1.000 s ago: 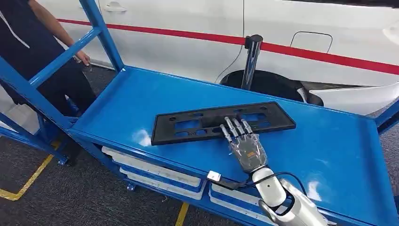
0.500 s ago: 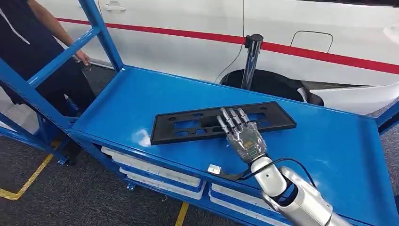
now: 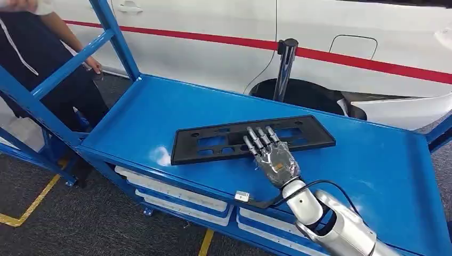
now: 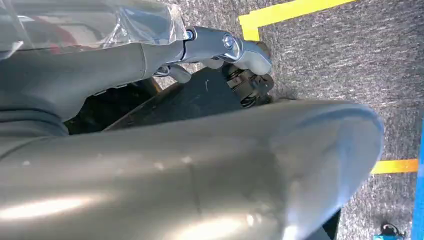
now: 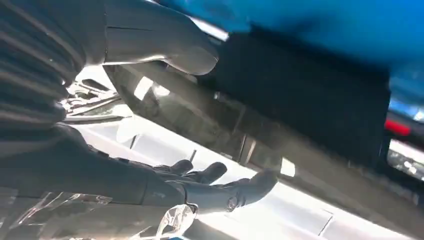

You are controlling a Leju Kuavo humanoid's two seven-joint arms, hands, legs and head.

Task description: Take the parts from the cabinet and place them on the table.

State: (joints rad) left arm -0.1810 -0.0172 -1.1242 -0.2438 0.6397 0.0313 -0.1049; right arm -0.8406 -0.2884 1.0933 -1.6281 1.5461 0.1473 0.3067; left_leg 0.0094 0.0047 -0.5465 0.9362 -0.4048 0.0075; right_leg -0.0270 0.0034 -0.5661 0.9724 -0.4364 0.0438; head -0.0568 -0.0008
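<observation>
In the head view a long flat part (image 3: 250, 138) lay across the middle of the frame on the cabinet's top shelf (image 3: 160, 112). The right hand (image 3: 274, 160) came in from the lower right, its fingers (image 3: 258, 138) resting over the part's near edge. A car (image 3: 320, 37) stood across the top behind the shelf, with a post (image 3: 284, 66) between them, and a person (image 3: 42, 58) stood at the upper left.

The robot's right hand (image 3: 274, 159) rested, fingers extended, on a black plate (image 3: 250, 137) (blue shelf (image 3: 160, 114)).
</observation>
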